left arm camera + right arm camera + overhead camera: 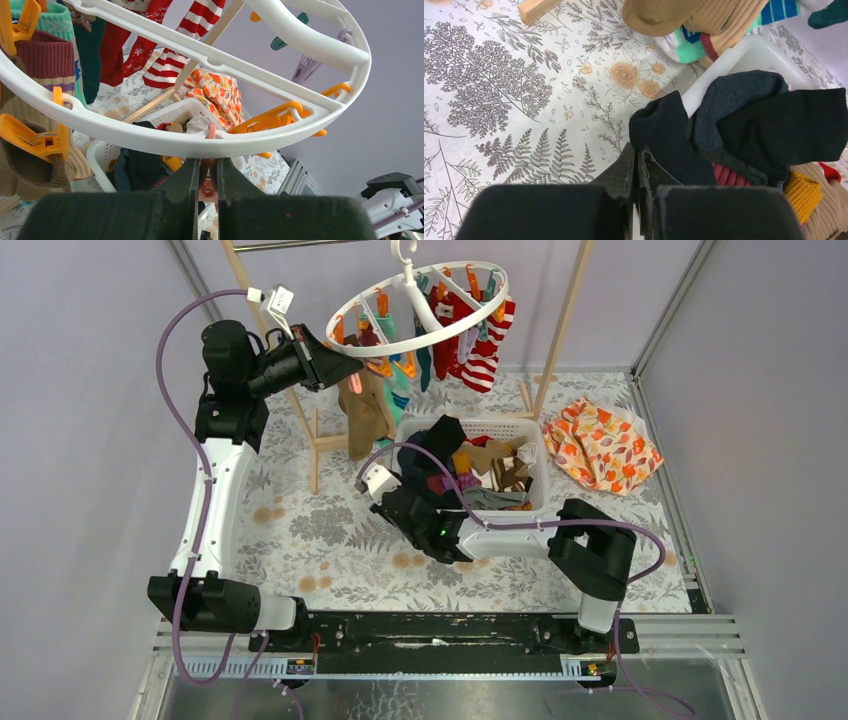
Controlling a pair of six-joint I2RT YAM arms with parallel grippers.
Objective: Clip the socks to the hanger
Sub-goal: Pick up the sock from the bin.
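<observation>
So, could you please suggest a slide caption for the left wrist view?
Left claw pinches a pink clip under the hanger, socks hanging at left.

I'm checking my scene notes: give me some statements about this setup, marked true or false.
1. A red-and-white striped sock hangs from the hanger. True.
2. The white basket is empty. False: it holds socks.
3. The left claw is shut on a pink clip under the hanger's ring. True.
4. The orange patterned cloth lies in the basket. False: it lies on the table beside it.
5. The right claw is up at the hanger. False: it is low, by a black sock.
</observation>
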